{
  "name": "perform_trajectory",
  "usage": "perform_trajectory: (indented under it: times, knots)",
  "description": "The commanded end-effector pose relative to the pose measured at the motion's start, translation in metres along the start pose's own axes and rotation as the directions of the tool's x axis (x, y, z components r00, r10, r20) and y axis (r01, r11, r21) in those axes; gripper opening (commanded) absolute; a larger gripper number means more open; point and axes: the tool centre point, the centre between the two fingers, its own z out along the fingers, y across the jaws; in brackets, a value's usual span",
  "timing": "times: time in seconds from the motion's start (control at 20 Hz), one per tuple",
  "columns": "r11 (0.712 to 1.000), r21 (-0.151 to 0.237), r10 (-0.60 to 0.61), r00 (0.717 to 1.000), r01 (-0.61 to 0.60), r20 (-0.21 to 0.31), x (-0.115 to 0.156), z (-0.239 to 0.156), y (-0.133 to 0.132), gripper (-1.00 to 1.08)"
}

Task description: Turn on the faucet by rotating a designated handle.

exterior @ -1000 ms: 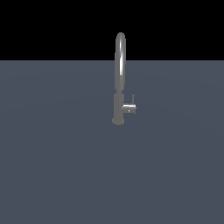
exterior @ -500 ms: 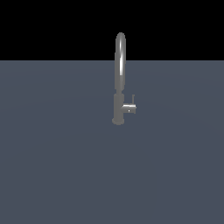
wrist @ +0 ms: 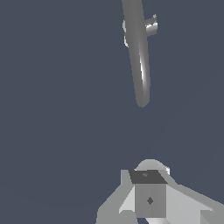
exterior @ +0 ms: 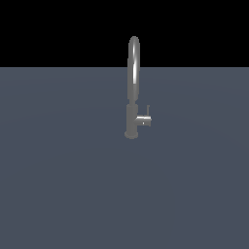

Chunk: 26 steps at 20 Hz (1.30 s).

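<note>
On the exterior view I see the faucet (exterior: 132,87) standing upright near the middle of the grey-blue worktop (exterior: 63,185), its narrow arched spout rising above the far edge against the black background. The handle (exterior: 144,119) sticks out sideways from the thicker lower body toward the exterior view's right, with a thin lever pin pointing up at its end. I see no part of the arm or the gripper in this view, so from here I cannot place it against the faucet.

On the wrist view I look down along the faucet (wrist: 138,52) from above: the spout arch runs as a long grey bar, and the handle (wrist: 150,27) shows as a short bright stub beside it, low on the body. The gripper (wrist: 148,199) appears only as pale angular housing with a dark square block at the picture's edge. It is well apart from the faucet, with bare worktop (wrist: 57,109) between them, and touches nothing. The fingertips are hidden, so I cannot tell how far it is open; I see nothing held.
</note>
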Motion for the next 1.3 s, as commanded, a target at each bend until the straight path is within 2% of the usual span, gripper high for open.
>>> perform_trajectory:
  times: [0.0,0.35,0.65,0.95,1.25]
  knots:
    - [0.999,0.036,0.034,0.999,-0.035,0.033,0.016,0.001,-0.001,-1.00]
    - [0.982,0.130,0.122,0.984,-0.139,0.132,0.061,0.005,0.001,-1.00]
    - [0.951,0.203,0.188,0.956,-0.234,0.224,0.099,0.013,0.005,-1.00]
    - [0.904,0.268,0.243,0.915,-0.334,0.323,0.137,0.025,0.012,-1.00]
    - [0.839,0.320,0.286,0.858,-0.439,0.426,0.174,0.040,0.022,-1.00]
